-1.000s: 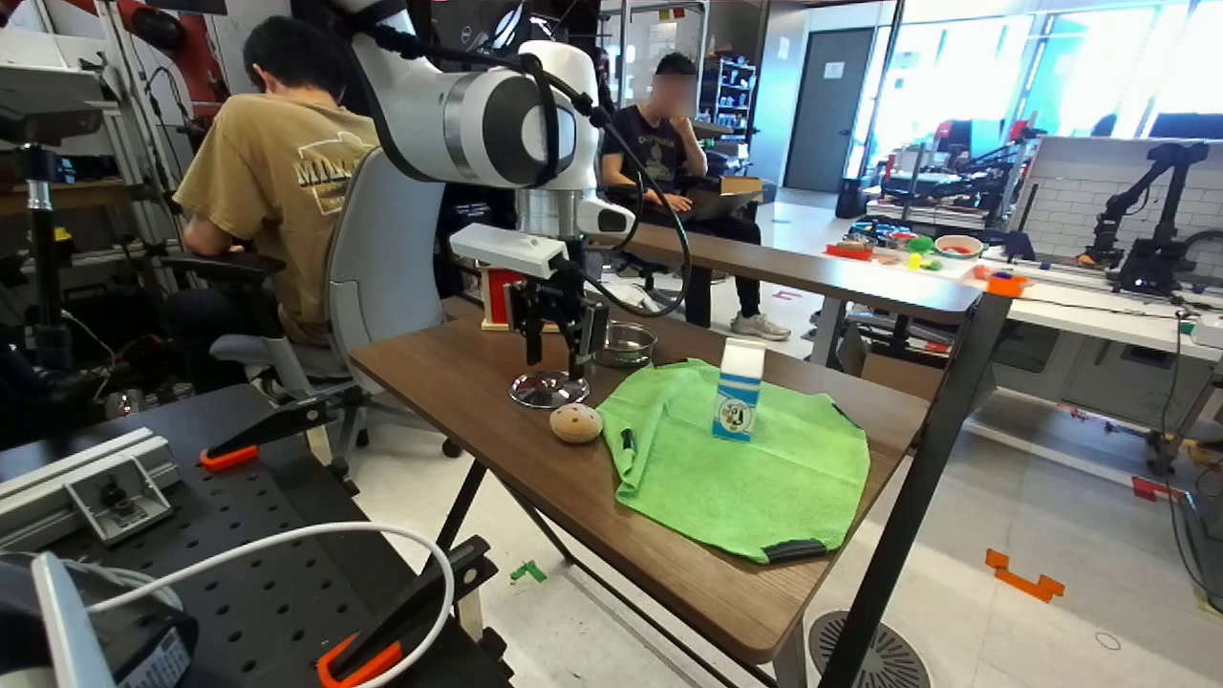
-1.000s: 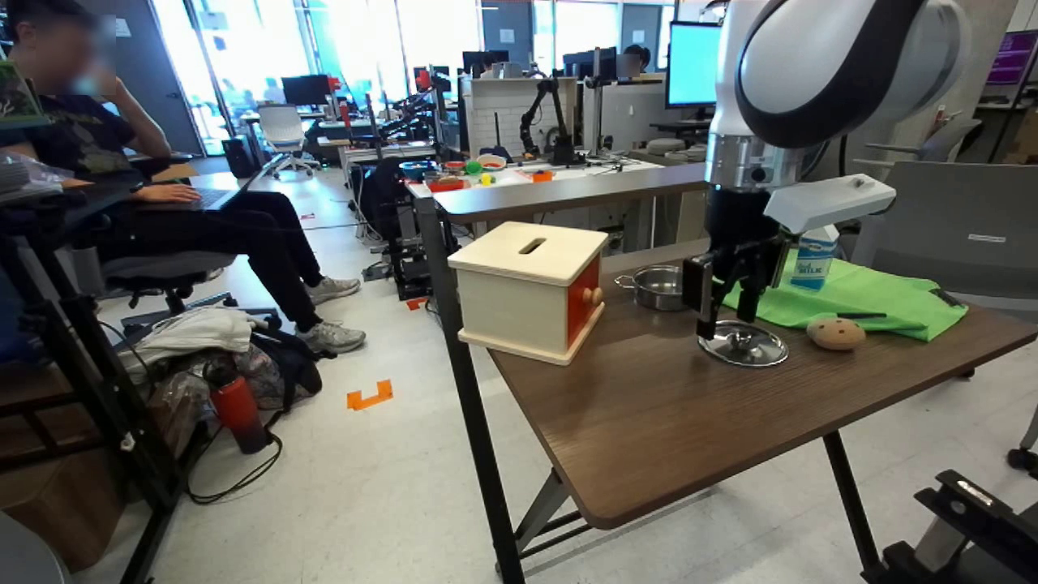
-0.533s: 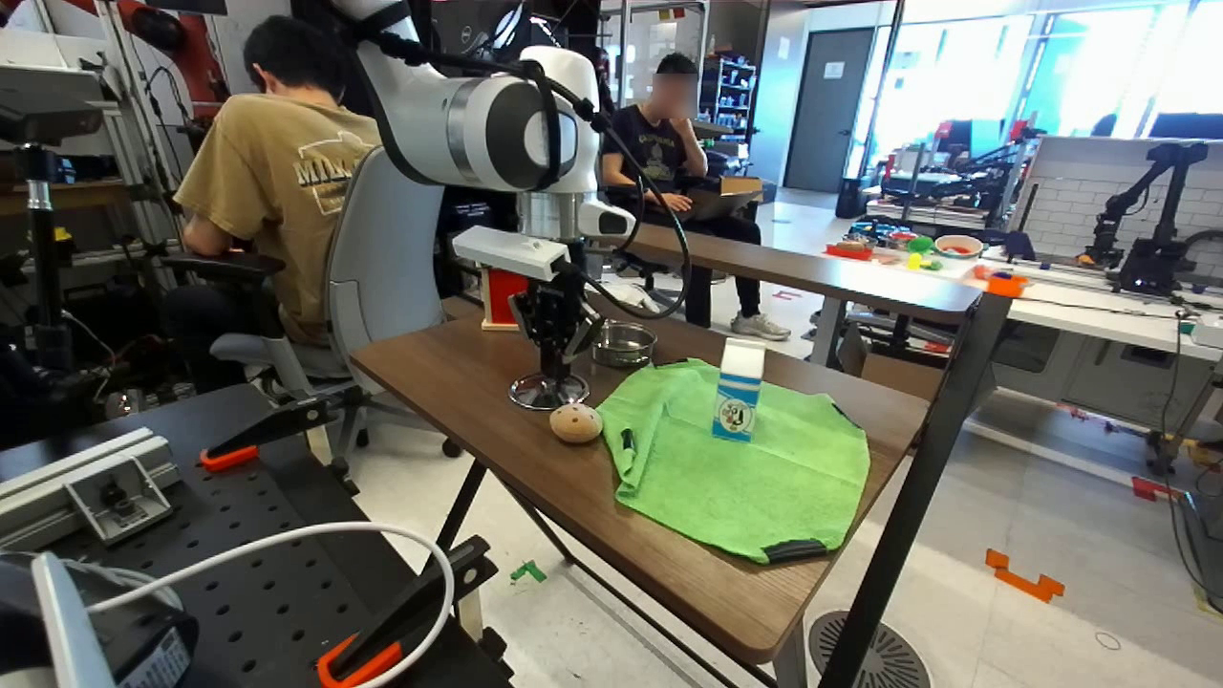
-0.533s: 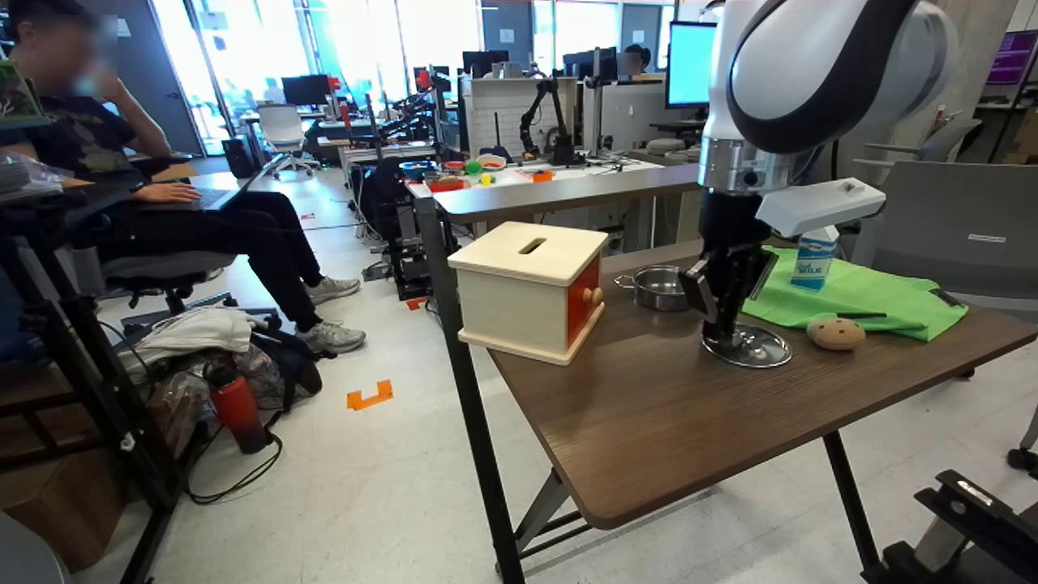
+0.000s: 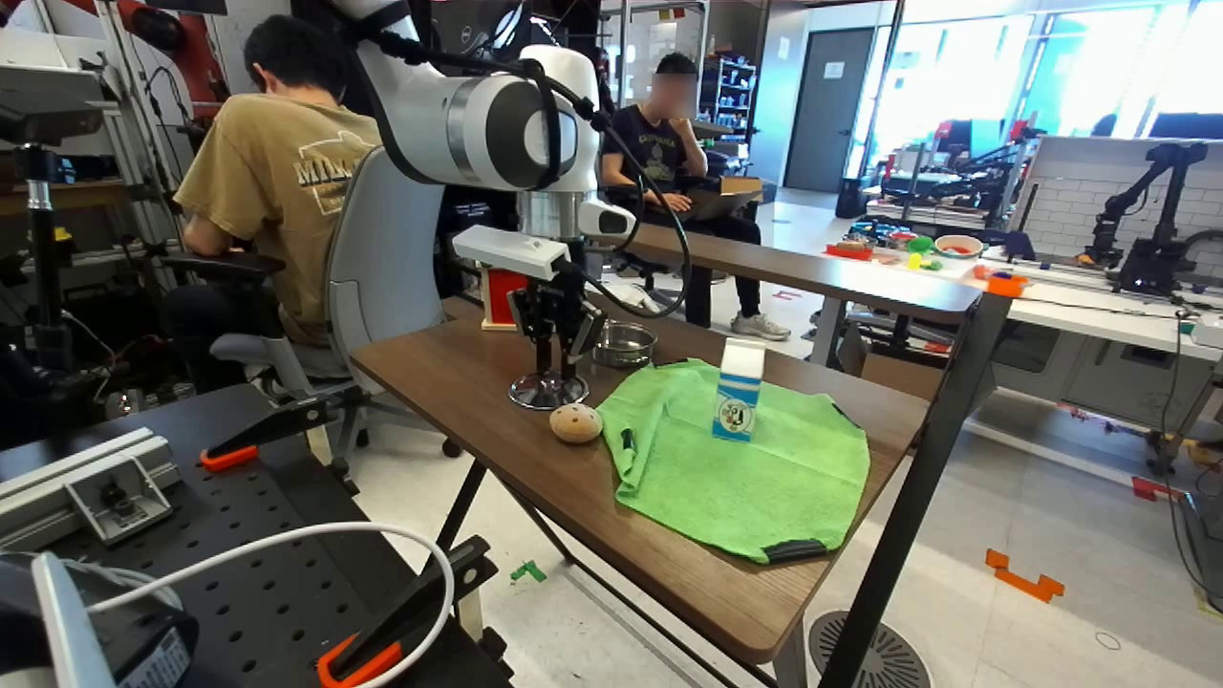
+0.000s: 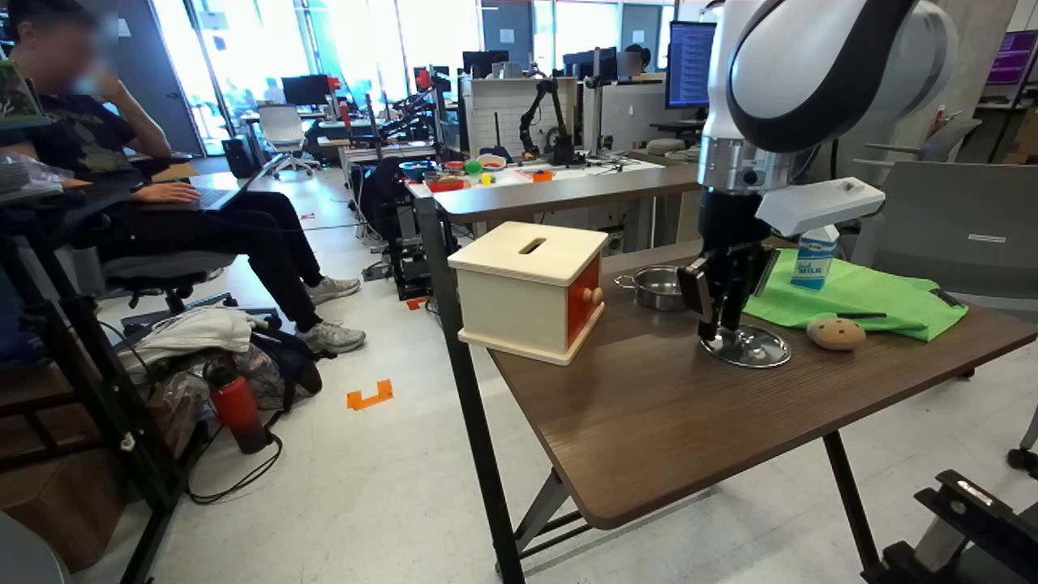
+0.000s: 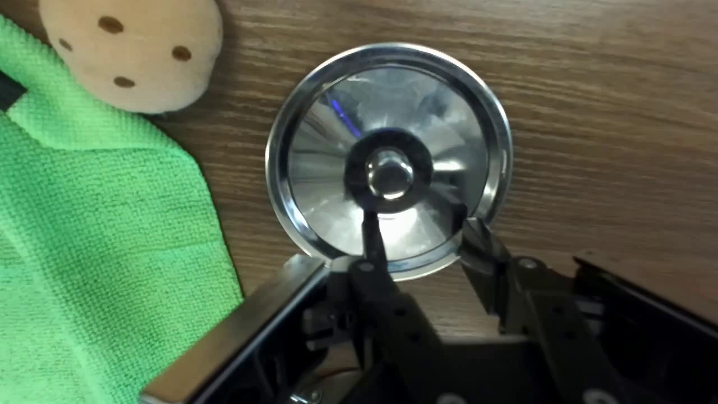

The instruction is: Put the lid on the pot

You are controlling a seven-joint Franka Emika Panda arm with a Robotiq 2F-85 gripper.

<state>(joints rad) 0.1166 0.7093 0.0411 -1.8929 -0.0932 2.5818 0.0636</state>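
the lid (image 7: 387, 148) should be light, stiff and slippery, best taken by its central knob (image 7: 391, 175). it looks round and mirror-bright, reflections streaking its face, and lies flat on the wooden table (image 6: 649, 414) near the spotted tan lump (image 7: 137, 56). over it the gripper (image 7: 416, 221) has its jaws part-way apart, holding nothing. the pot (image 6: 661, 289) sits farther off, uncovered.

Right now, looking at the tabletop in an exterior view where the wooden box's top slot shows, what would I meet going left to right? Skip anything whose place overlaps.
Red-fronted wooden box → handled silvery pot → round silvery lid → brown-spotted, potato-like tan lump.
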